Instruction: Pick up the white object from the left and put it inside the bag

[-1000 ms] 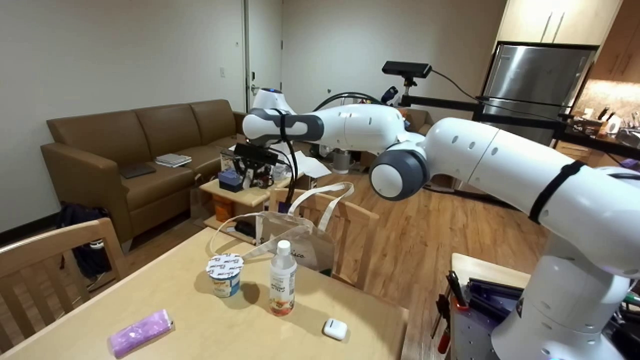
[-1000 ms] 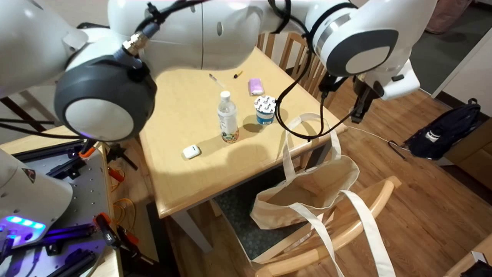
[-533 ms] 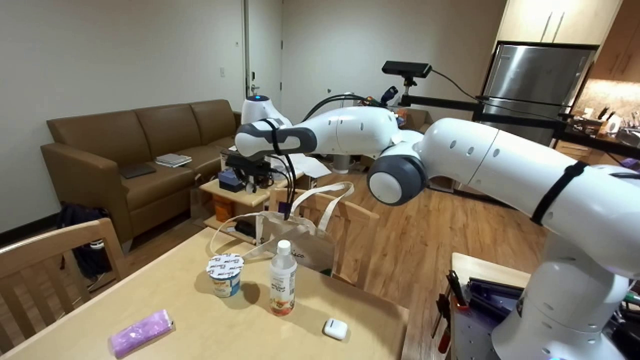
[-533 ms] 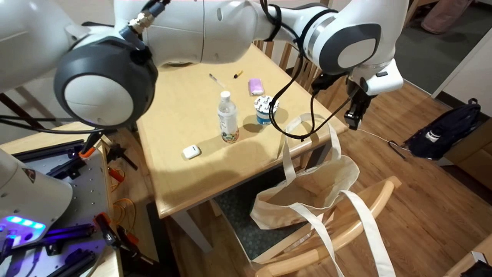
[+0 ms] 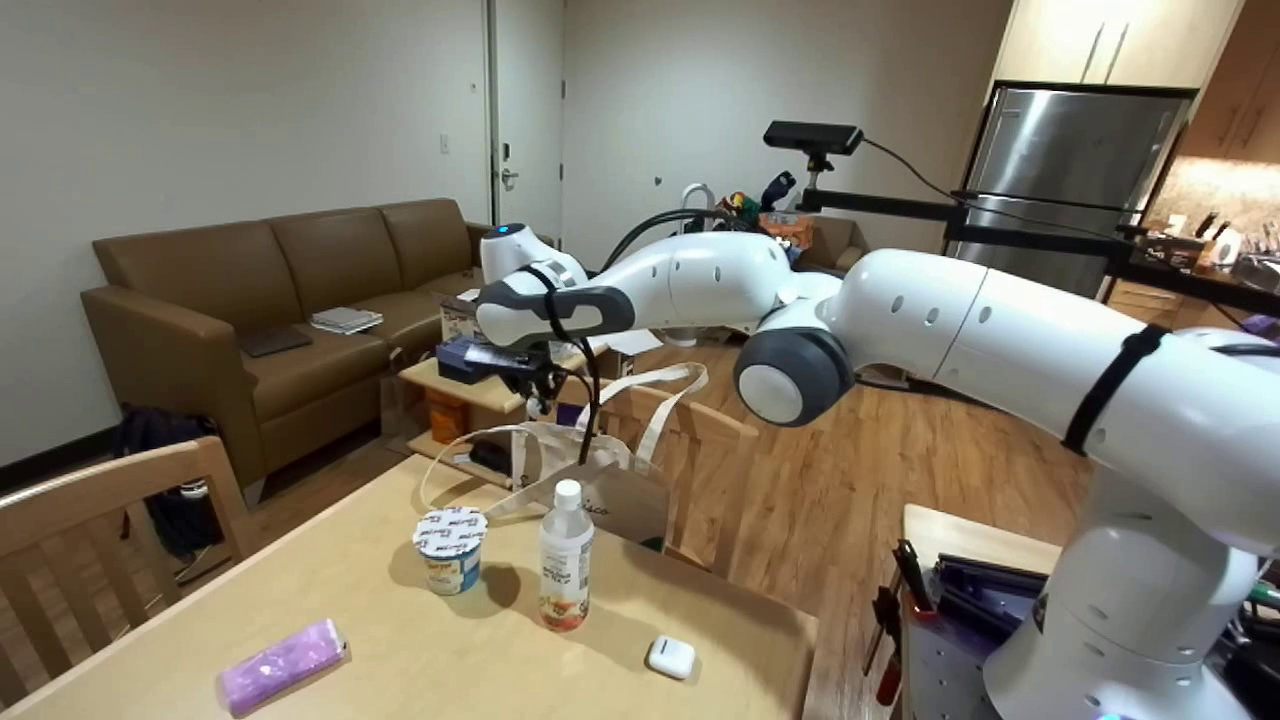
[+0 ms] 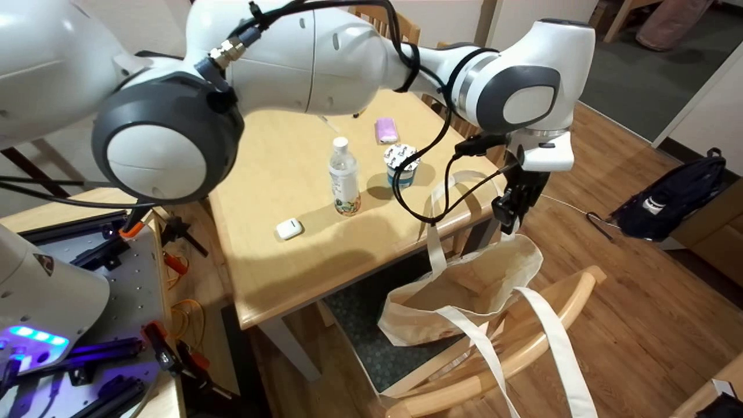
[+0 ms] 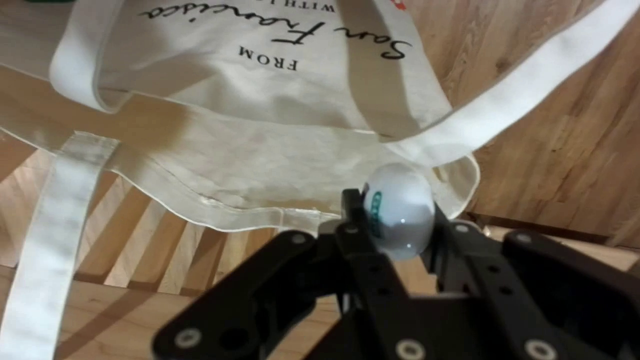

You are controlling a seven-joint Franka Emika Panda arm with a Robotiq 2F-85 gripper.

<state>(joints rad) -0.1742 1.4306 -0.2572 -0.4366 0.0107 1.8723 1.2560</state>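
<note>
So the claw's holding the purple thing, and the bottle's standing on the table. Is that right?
Not quite: the claw isn't holding the purple thing. The wrist view shows a white ball in its grip. The bottle is standing on the table, as you said.

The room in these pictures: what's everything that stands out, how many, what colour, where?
Table: one, light wood, foreground.
Bottle: one, clear, on the table.
Cup: one, blue and white, beside the bottle.
Small case: one, white, near the bottle.
Packet: one, purple, on the table.
Chairs: at least two, light wood, beside the table.
Tote bag: one, cream, on a chair.
Round object: one, white, in the gripper.
Sofa: one, brown, background.
Backpack: one, dark blue, by the sofa.
Fridge: one, silver, background.
Arm: one, white and grey, stretched towards the tote bag.
Gripper: one, black, holding the round object.
</note>
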